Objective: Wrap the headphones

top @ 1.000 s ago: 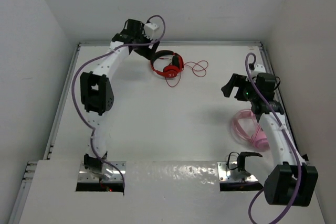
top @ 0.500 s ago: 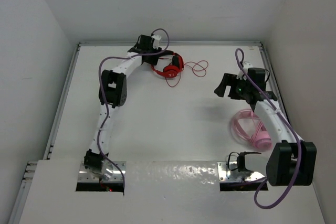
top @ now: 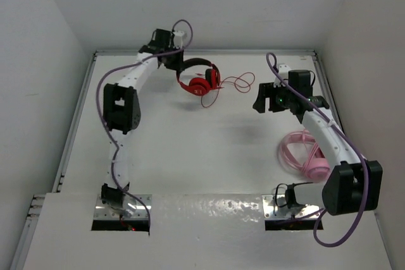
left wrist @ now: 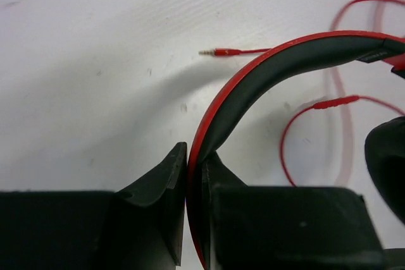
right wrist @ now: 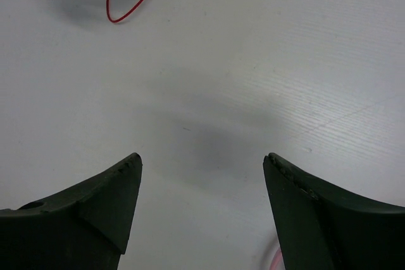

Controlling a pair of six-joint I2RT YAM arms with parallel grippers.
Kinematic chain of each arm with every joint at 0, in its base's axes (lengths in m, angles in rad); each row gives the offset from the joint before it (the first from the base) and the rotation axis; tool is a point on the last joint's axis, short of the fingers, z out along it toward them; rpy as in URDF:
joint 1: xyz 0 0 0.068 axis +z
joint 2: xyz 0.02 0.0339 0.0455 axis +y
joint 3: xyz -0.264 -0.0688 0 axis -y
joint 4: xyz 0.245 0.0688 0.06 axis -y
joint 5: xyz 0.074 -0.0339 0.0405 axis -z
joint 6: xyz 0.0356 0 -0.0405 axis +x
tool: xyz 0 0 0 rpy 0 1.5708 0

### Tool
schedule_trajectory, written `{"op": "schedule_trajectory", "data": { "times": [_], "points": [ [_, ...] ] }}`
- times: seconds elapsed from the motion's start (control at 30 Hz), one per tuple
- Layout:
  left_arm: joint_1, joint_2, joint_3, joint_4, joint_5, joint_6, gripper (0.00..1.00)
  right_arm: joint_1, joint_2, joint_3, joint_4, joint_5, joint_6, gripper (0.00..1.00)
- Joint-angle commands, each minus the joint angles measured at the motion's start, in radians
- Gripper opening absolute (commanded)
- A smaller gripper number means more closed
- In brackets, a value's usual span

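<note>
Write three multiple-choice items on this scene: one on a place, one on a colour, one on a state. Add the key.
1. Where are the headphones?
A. at the near edge
B. at the far side of the table, left of centre
C. in the right corner

2. What colour is the coiled cable bundle?
A. pink
B. blue
C. green

3. What is the left gripper doing?
A. open over bare table
B. shut on the headband
C. shut on the plug

Key: B, the top view shows them near the far edge; A, the coil is pale pink; B, both fingers press the headband in the left wrist view.
</note>
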Motion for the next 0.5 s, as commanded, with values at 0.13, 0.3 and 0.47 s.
{"op": "schedule_trajectory", "data": {
  "times": [0.13,0.3,0.47],
  "points": [
    [0.040,-0.528,-0.060,-0.151,0.151,-0.048,0.00,0.084,-0.055,0.049,0.116,-0.042,-0.160,0.80],
    [0.043,-0.646,-0.077,-0.217,0.107,-0.145,0.00,0.141,-0.061,0.066,0.296,-0.180,-0.095,0.86],
    [0.043,-0.706,-0.073,-0.191,-0.014,-0.211,0.00,0.236,-0.093,-0.018,0.493,-0.233,-0.004,0.88]
  ]
}}
